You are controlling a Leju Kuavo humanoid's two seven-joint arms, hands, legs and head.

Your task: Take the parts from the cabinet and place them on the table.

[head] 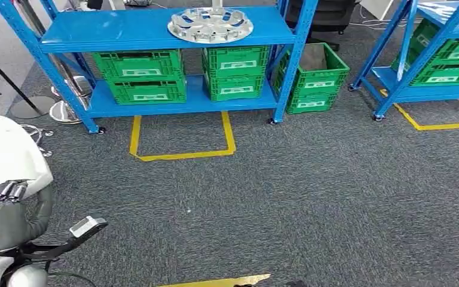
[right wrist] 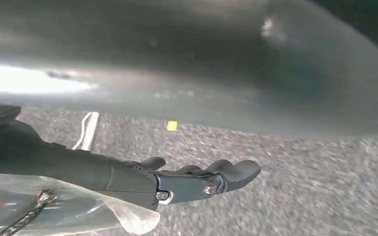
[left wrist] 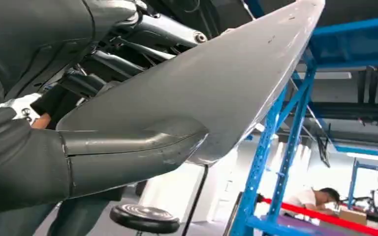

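Observation:
A large silver-grey curved panel (left wrist: 216, 83) is gripped by my left hand (left wrist: 54, 147), the thumb (left wrist: 128, 157) pressed on its face. In the head view the panel (head: 6, 155) shows pale at the lower left, with my left hand (head: 3, 191) on its edge. My right hand (right wrist: 192, 179) hangs over the carpet with its fingers stretched out and nothing in them, while a grey shape passes blurred beside it with carpet showing between. A silver wheel cover (head: 210, 25) lies on the top shelf of the blue rack (head: 155, 30) ahead.
Green crates (head: 146, 75) fill the rack's lower shelf and two more crates stand on the floor beside it. A second blue rack (head: 430, 66) is at the right. Yellow tape (head: 182, 152) marks the grey carpet. A person (left wrist: 78, 216) and a stool (left wrist: 145, 219) are close by.

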